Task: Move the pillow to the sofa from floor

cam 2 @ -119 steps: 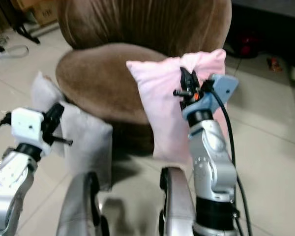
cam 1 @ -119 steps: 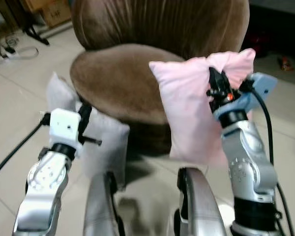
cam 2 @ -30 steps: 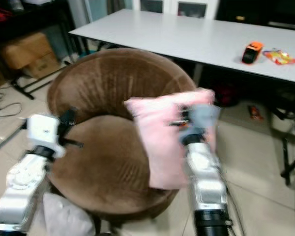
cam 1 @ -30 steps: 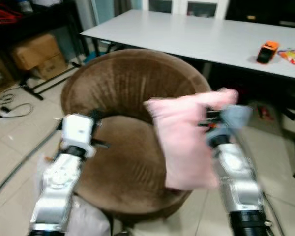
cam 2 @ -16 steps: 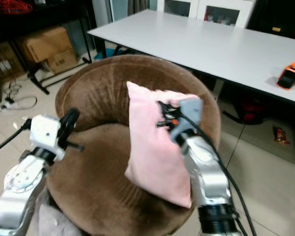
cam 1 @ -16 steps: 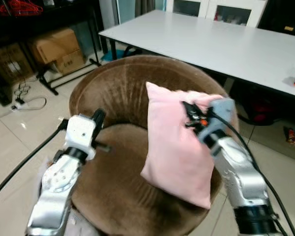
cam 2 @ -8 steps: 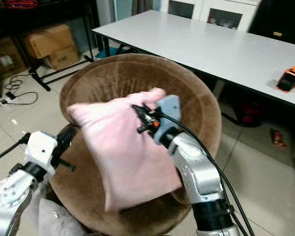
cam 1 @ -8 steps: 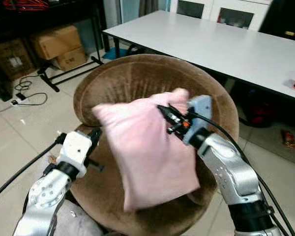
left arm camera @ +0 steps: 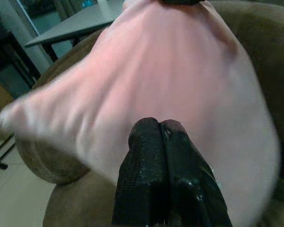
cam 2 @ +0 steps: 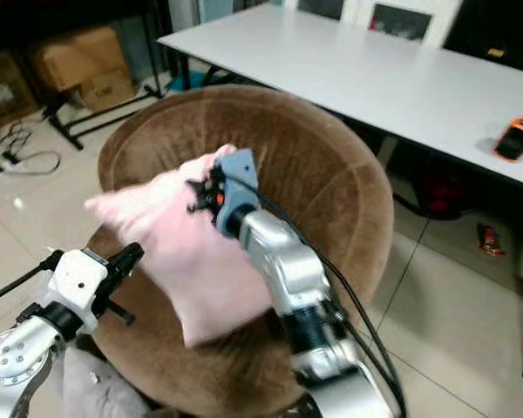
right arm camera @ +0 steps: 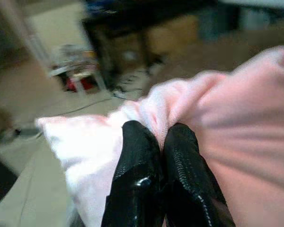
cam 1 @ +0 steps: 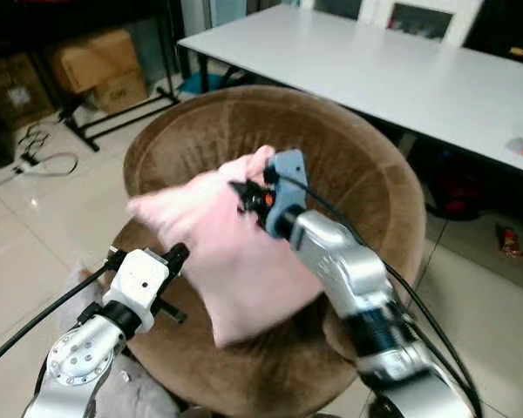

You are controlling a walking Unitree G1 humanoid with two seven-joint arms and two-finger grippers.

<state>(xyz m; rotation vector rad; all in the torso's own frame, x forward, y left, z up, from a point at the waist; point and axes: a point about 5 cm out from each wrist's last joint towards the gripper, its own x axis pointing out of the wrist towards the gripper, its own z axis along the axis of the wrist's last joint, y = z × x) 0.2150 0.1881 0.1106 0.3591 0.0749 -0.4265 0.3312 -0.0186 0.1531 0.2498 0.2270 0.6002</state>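
Over the round brown sofa [cam 1: 349, 174] we hold the pink pillow [cam 1: 235, 261] with our right gripper [cam 1: 244, 193]. Its two black fingers [right arm camera: 146, 189] are pinched together on a bunched fold of fabric near the pillow's upper edge, and the cloth puckers around them in the right wrist view. The pillow hangs tilted above the seat, one corner reaching toward the sofa's left rim and the lower corner drooping near the front edge of the cushion; we cannot tell whether that lower part touches the seat.

Our left gripper [cam 1: 176, 259] sits low at the sofa's front left edge, just beside the pillow's lower side. In the left wrist view its fingers [left arm camera: 154, 156] are pressed together with nothing between them, pointing at the pink fabric.

Behind the sofa a long white table [cam 2: 401, 78] runs across the room, with an orange object [cam 2: 516, 138] near its right end. Cardboard boxes [cam 1: 96, 70] stand on the floor to the far left, and a cable [cam 1: 35, 161] lies on the tiles. A grey cushion [cam 2: 96, 387] shows on the floor under our left arm.
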